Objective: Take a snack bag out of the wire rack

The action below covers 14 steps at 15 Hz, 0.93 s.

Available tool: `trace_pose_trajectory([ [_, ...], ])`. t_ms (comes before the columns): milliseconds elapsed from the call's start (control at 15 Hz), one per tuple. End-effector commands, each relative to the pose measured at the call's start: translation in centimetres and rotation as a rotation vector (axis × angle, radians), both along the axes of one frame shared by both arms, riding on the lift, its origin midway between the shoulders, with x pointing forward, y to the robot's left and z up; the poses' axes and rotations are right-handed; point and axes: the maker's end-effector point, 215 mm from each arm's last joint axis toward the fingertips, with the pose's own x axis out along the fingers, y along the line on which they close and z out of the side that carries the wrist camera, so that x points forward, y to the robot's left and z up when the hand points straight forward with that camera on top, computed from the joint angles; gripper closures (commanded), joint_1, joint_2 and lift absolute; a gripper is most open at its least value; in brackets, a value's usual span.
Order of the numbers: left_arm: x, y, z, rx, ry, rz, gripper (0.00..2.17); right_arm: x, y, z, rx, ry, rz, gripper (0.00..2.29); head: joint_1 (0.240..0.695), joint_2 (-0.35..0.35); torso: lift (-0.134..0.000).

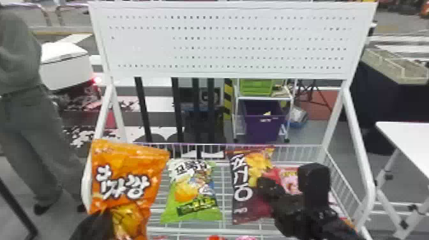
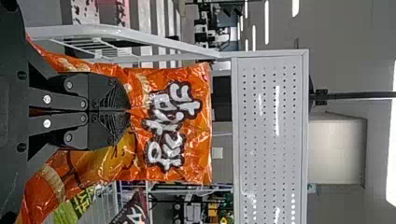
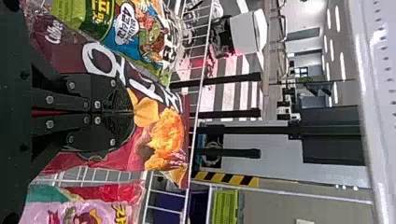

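At the left side of the wire rack (image 1: 188, 229), the left gripper (image 2: 128, 111) rests shut against the orange bag's puffy front. Inside the rack, the right gripper (image 3: 133, 112) nips the dark red bag (image 1: 250, 204). Both bags look light, soft and slippery, with chips that could crack, so gentle holds near the middle seem best.
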Motion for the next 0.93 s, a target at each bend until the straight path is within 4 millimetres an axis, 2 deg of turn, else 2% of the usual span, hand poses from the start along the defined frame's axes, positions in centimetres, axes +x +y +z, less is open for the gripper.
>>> trace_pose_trajectory([
  [0,0.1,0.0,-0.1,-0.005,0.0,0.001,1.96,-2.7,-1.8,2.6,-0.028,-0.051,-0.011,2.25,0.499,0.0,0.0],
  [133,0.1,0.0,0.1,-0.007,-0.004,0.001,1.96,-5.2,-4.4,3.7,-0.071,-0.074,-0.033,2.25,0.499,0.0,0.0],
  [200,0.2,0.0,0.2,-0.007,-0.007,0.001,1.96,-6.8,-5.8,3.4,-0.09,-0.066,-0.054,2.25,0.499,0.0,0.0],
  [267,0.2,0.2,0.3,-0.009,-0.008,0.01,1.96,-8.0,-6.8,5.2,-0.079,-0.109,-0.071,2.25,0.499,0.0,0.0],
  [467,0.4,0.3,0.5,-0.016,-0.015,0.012,1.96,-11.7,-7.7,7.1,-0.047,-0.188,-0.093,2.25,0.499,0.0,0.0],
  [533,0.4,0.4,0.7,-0.018,-0.018,0.014,1.96,-12.9,-8.2,8.3,-0.033,-0.233,-0.116,2.25,0.499,0.0,0.0],
  [733,0.4,0.5,0.9,-0.029,-0.024,0.019,1.96,-15.7,-10.8,11.2,0.03,-0.337,-0.197,2.25,0.499,0.0,0.0],
  [867,0.4,0.5,1.0,-0.031,-0.025,0.018,1.96,-16.9,-12.1,10.2,0.014,-0.301,-0.227,2.25,0.499,0.0,0.0],
])
